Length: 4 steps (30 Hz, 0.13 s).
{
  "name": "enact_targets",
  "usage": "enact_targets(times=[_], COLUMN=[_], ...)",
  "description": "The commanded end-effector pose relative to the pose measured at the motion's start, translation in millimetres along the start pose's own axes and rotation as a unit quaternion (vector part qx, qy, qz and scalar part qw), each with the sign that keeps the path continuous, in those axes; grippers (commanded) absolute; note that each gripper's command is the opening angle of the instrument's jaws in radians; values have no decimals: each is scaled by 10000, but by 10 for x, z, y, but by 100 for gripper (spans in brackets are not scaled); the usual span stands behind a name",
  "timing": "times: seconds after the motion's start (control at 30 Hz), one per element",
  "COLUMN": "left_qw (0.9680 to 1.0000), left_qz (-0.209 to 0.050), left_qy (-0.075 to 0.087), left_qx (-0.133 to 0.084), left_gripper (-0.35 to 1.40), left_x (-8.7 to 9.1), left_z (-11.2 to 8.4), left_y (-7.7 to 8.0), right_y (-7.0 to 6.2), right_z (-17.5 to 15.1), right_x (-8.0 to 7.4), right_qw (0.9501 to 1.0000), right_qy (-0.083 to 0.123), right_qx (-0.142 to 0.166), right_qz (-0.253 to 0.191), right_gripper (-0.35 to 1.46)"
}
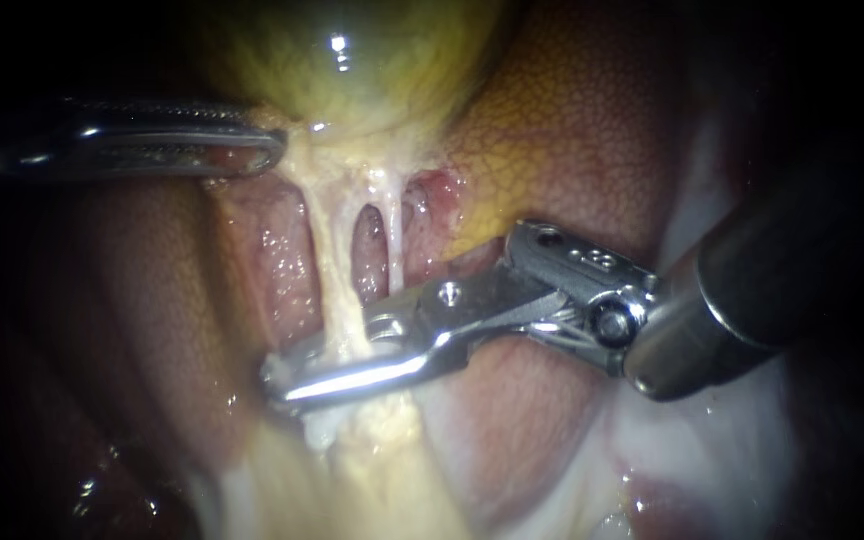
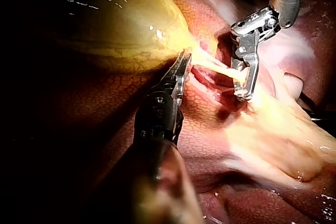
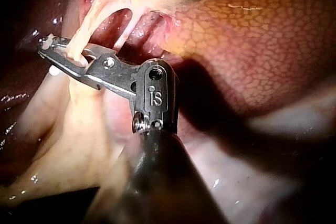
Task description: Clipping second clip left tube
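Note:
The yellow-green gallbladder hangs at the top. Two pale tubes run down from its neck: the thicker left tube and the thin right tube. My right instrument comes in from the right, and its long jaws lie across the left tube low down, shut on it from both sides. In the right wrist view the same jaws pinch the left tube. My left instrument holds the gallbladder's neck, jaws shut on its edge, also seen in the left wrist view.
Mottled red-brown liver lies behind and to the right of the tubes. Pale fatty tissue spreads below the right instrument's jaws. A small window of red tissue shows between the two tubes.

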Motion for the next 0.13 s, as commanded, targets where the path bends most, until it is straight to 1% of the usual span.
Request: enact_targets(times=[0.03, 0.13], left_qw=[10000, 10000], left_qz=[0, 0], left_qy=[0, 0], left_qx=[1, 1], left_gripper=[-35, -35], left_x=[0, 0], left_z=[0, 0], left_y=[0, 0], right_y=[0, 0], right_z=[1, 0], right_x=[-1, -1], right_qw=[10000, 10000], right_qy=[-1, -2], right_qx=[1, 1], right_qz=[9, 9], right_gripper=[-35, -35])
